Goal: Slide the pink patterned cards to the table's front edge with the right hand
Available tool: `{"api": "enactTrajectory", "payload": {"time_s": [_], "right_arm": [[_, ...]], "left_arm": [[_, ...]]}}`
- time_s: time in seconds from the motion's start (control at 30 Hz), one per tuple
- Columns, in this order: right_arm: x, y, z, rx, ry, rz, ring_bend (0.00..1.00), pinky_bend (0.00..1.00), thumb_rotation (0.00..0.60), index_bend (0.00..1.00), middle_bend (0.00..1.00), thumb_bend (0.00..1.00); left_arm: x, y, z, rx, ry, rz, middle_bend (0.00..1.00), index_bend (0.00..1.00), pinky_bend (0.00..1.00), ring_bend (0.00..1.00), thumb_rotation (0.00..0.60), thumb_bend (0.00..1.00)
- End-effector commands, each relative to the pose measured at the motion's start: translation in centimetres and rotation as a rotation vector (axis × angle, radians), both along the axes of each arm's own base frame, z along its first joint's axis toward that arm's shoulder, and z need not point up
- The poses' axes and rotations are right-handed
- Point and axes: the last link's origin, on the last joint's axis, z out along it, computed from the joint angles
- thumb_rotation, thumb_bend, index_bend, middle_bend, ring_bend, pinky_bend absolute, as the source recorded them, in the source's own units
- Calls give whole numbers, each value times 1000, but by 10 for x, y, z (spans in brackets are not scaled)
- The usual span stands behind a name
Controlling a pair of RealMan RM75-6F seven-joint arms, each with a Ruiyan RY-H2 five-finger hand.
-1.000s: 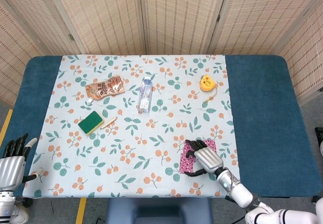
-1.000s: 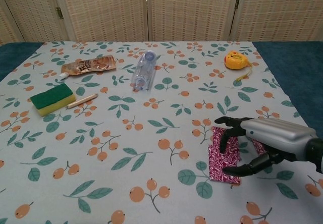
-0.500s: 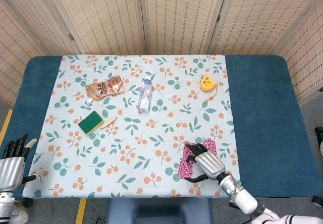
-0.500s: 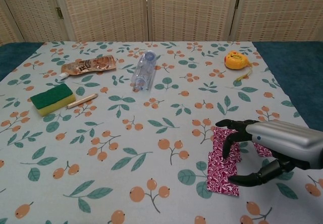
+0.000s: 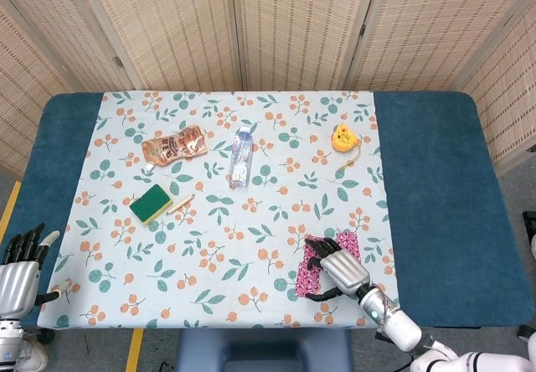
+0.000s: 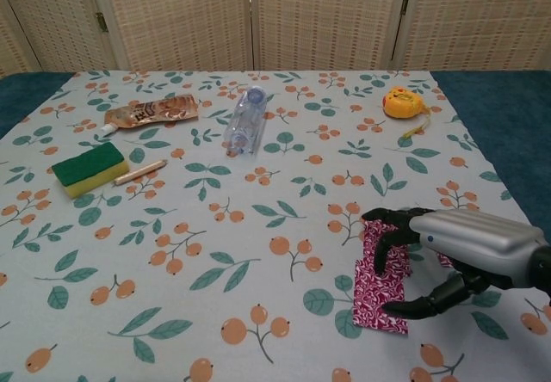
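Right robot hand [image 6: 465, 257]: rests on the pink patterned cards [image 6: 383, 279], fingers [image 6: 392, 230] spread and curved over them, thumb low at their near side; nothing is clamped.
Pink patterned cards: fanned flat on the floral cloth [image 5: 226, 246], near the bench's [image 5: 435, 188] front edge, right of centre.
Left robot hand [image 5: 18, 271]: off the bench's front-left corner, fingers apart, holding nothing.

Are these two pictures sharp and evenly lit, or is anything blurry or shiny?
Head view: even light, soft shadows, everything sharp. Chest view: a bright sheen on the right hand over the pink patterned cards; the water bottle glints a little; no blur.
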Motion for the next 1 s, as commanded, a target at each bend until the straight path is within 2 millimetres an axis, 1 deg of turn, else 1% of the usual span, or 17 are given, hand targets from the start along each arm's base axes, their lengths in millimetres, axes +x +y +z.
{"api": "enactTrajectory", "payload": {"time_s": [0.03,0.3,0.43,0.53,0.63,0.83,1.0], "right_arm": [[0,3,0,5,1,4,0,0,245,342,11,254],[4,15,0,41,10,34,0,0,252,342,11,254],[6,17,5,24,-10,35,0,0,245,342,11,254],[4,12,9,-2,-8,30,0,0,248,342,11,254],[1,4,10,-29,3,18,0,0,249,342,12,253],[-1,-7,7,-45,7,-2,0,0,248,342,11,254],[-2,-10,3,-36,17,-4,0,0,250,342,11,253]], "left_arm": [[0,0,0,-1,-1,-1,0,166,0,32,600,212],[0,1,-2,-4,2,-2,0,166,0,32,600,212],[0,0,-2,-1,1,-2,0,166,0,32,600,212],[-1,0,-2,-1,-2,-3,0,166,0,32,600,212],[-1,-1,-2,-2,-5,-6,0,167,0,32,600,212],[-2,-2,-2,1,-6,1,0,166,0,32,600,211],[-4,-3,-1,2,-6,4,0,167,0,32,600,212]]}}
